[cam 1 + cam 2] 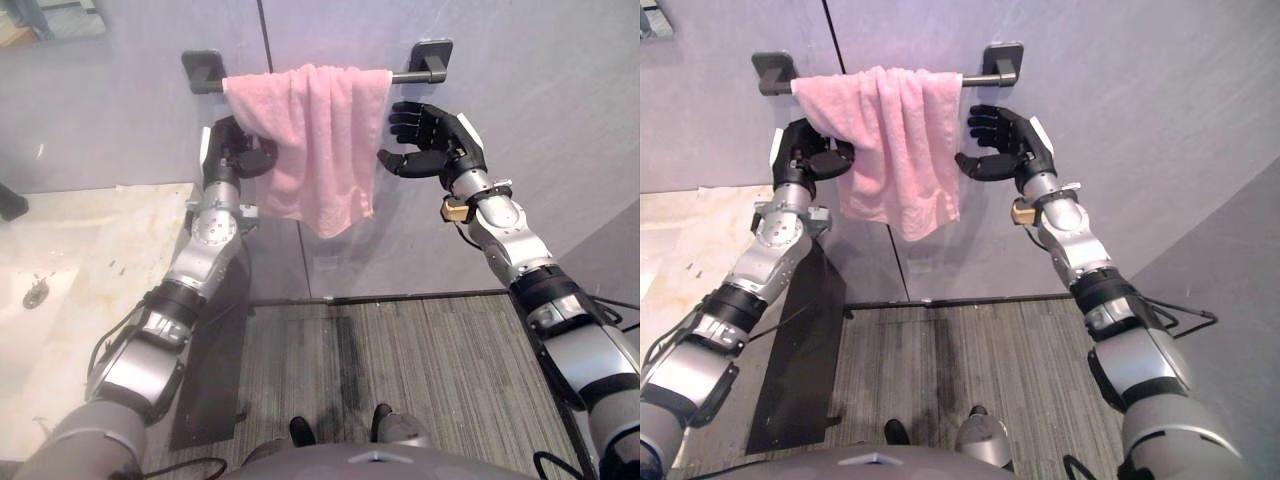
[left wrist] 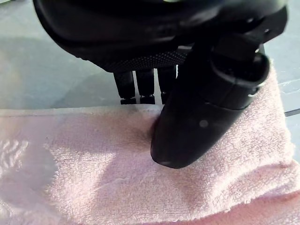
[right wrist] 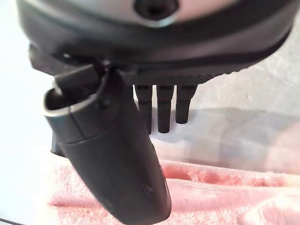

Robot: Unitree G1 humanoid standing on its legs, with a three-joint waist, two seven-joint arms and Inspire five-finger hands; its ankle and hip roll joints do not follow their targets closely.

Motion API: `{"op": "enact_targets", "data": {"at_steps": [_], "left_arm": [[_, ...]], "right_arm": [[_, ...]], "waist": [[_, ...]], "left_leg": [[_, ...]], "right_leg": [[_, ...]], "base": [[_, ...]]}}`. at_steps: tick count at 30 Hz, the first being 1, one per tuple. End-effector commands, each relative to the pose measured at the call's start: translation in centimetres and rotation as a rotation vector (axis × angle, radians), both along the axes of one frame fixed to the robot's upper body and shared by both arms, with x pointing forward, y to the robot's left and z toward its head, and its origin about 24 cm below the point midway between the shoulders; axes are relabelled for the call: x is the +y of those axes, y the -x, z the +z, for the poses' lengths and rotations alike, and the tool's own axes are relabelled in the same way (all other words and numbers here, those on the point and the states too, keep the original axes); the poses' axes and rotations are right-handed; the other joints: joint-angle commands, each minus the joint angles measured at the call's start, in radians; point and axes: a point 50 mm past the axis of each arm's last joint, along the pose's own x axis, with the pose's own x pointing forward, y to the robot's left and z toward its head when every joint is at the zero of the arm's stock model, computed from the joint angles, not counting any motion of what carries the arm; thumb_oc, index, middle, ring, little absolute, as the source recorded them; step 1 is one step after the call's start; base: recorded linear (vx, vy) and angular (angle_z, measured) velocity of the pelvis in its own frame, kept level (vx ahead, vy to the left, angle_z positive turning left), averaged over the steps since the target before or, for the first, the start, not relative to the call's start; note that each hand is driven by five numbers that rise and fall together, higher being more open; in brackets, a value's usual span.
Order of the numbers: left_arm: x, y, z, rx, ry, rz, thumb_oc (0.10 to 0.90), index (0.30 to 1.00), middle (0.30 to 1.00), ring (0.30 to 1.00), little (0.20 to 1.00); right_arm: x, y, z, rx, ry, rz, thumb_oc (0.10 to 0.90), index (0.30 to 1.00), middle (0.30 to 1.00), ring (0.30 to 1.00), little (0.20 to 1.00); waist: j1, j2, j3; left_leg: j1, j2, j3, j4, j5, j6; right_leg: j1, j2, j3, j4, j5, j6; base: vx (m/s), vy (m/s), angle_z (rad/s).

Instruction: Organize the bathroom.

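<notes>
Pink towel (image 1: 318, 140) draped over bar (image 1: 410, 76); left hand (image 1: 240, 150) pinching edge.

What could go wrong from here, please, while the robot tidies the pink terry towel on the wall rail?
The pink terry towel hangs bunched and uneven over the dark metal wall rail. The left hand touches its edge, so a tug there might drag it off. The right hand is open beside the towel, apart from it, and may not steady that side in time.
</notes>
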Motion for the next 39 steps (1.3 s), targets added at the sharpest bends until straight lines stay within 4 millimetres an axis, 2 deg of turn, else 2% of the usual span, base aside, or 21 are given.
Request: {"op": "enact_targets", "data": {"at_steps": [1, 9, 13, 14, 15, 16, 17, 18, 19, 32, 38, 39], "left_arm": [[-0.4, -0.4, 5.1, -0.231, -0.034, -0.011, 0.400, 0.300, 0.300, 0.300, 0.300], [0.6, -0.2, 4.5, -0.214, -0.034, 0.012, 0.400, 0.300, 0.300, 0.300, 0.300], [0.6, -0.2, 4.2, -0.209, -0.034, 0.007, 0.400, 0.300, 0.300, 0.300, 0.300], [0.6, -0.2, 4.2, -0.209, -0.032, 0.005, 0.400, 0.300, 0.300, 0.300, 0.300], [0.6, -0.2, 4.1, -0.207, -0.033, 0.000, 0.400, 0.300, 0.300, 0.300, 0.300], [0.6, -0.2, 4.1, -0.207, -0.033, 0.000, 0.400, 0.300, 0.300, 0.300, 0.300], [0.5, -0.2, 4.1, -0.206, -0.036, -0.001, 0.400, 0.300, 0.300, 0.300, 0.300], [0.5, -0.2, 4.1, -0.206, -0.037, -0.001, 0.400, 0.300, 0.300, 0.300, 0.300], [0.5, -0.2, 4.1, -0.206, -0.039, 0.001, 0.400, 0.300, 0.300, 0.300, 0.300], [1.4, 0.0, 4.5, -0.225, -0.025, 0.047, 0.400, 0.300, 0.300, 0.300, 0.300], [2.9, 0.6, 3.8, -0.248, 0.029, 0.164, 0.400, 0.300, 0.300, 0.300, 0.300], [3.3, 1.0, 3.5, -0.256, 0.045, 0.203, 0.400, 0.300, 0.300, 0.300, 0.300]], "right_arm": [[3.2, -0.5, 7.5, -0.278, -0.080, 0.132, 0.800, 0.900, 0.900, 0.900, 0.900], [6.2, 0.3, 6.6, -0.270, -0.090, 0.229, 0.800, 0.900, 0.900, 0.900, 0.900], [6.8, 0.3, 6.5, -0.264, -0.111, 0.233, 0.800, 0.900, 0.900, 0.900, 0.900], [7.0, 0.2, 6.5, -0.264, -0.111, 0.235, 0.744, 0.815, 0.815, 0.815, 0.815], [7.4, 0.2, 6.5, -0.267, -0.116, 0.238, 0.590, 0.585, 0.585, 0.585, 0.585], [7.4, 0.2, 6.5, -0.268, -0.116, 0.237, 0.573, 0.559, 0.559, 0.559, 0.559], [7.6, 0.2, 6.5, -0.269, -0.116, 0.231, 0.466, 0.399, 0.399, 0.399, 0.399], [7.6, 0.2, 6.5, -0.269, -0.116, 0.231, 0.424, 0.335, 0.335, 0.335, 0.335], [7.7, 0.2, 6.5, -0.269, -0.115, 0.227, 0.400, 0.300, 0.300, 0.300, 0.300], [6.1, 0.4, 5.4, -0.275, -0.157, 0.105, 0.400, 0.300, 0.300, 0.300, 0.300], [4.3, 1.4, 3.1, -0.264, -0.281, -0.067, 0.400, 0.300, 0.300, 0.300, 0.300], [3.4, 2.1, 1.6, -0.253, -0.327, -0.141, 0.400, 0.300, 0.300, 0.300, 0.300]], "waist": [[0.030, -0.031, -0.110], [0.028, -0.032, -0.110], [0.032, -0.031, -0.113], [0.033, -0.031, -0.114], [0.036, -0.030, -0.115], [0.036, -0.030, -0.115], [0.037, -0.030, -0.117], [0.037, -0.029, -0.117], [0.038, -0.029, -0.117], [0.022, -0.026, -0.115], [0.000, -0.018, -0.112], [-0.010, -0.014, -0.107]], "left_leg": [[0.070, 0.023, 0.074, 0.107, -0.122, -0.033], [0.068, 0.025, 0.086, 0.113, -0.122, -0.032], [0.067, 0.026, 0.090, 0.113, -0.121, -0.034], [0.067, 0.026, 0.090, 0.113, -0.120, -0.035], [0.064, 0.026, 0.092, 0.115, -0.119, -0.036], [0.064, 0.026, 0.092, 0.115, -0.119, -0.036], [0.062, 0.025, 0.093, 0.114, -0.118, -0.037], [0.062, 0.025, 0.093, 0.114, -0.118, -0.037], [0.061, 0.025, 0.094, 0.114, -0.118, -0.037], [0.061, 0.024, 0.107, 0.111, -0.115, -0.037], [0.066, 0.020, 0.117, 0.098, -0.110, -0.033], [0.069, 0.017, 0.119, 0.094, -0.110, -0.029]], "right_leg": [[-0.157, -0.021, 0.028, 0.067, 0.017, 0.073], [-0.144, -0.014, 0.042, 0.046, 0.020, 0.072], [-0.138, -0.013, 0.045, 0.038, 0.025, 0.075], [-0.137, -0.013, 0.046, 0.036, 0.026, 0.075], [-0.134, -0.013, 0.047, 0.031, 0.028, 0.076], [-0.134, -0.013, 0.047, 0.031, 0.028, 0.076], [-0.134, -0.013, 0.048, 0.029, 0.030, 0.077], [-0.134, -0.012, 0.049, 0.028, 0.031, 0.078], [-0.134, -0.012, 0.050, 0.027, 0.032, 0.079], [-0.134, -0.009, 0.063, 0.018, 0.040, 0.081], [-0.141, -0.003, 0.076, 0.018, 0.041, 0.083], [-0.144, -0.001, 0.081, 0.020, 0.040, 0.082]], "base": [[-0.04, 0.015, -0.01], [-0.04, 0.017, -0.03], [-0.01, 0.014, -0.05], [0.00, 0.000, 0.00], [-0.02, 0.017, -0.04], [-0.03, 0.022, -0.06], [-0.01, 0.012, -0.04], [0.00, 0.000, 0.00], [0.00, 0.000, 0.00], [0.00, 0.002, 0.00], [-0.02, 0.011, -0.02], [-0.03, 0.022, -0.06]]}}
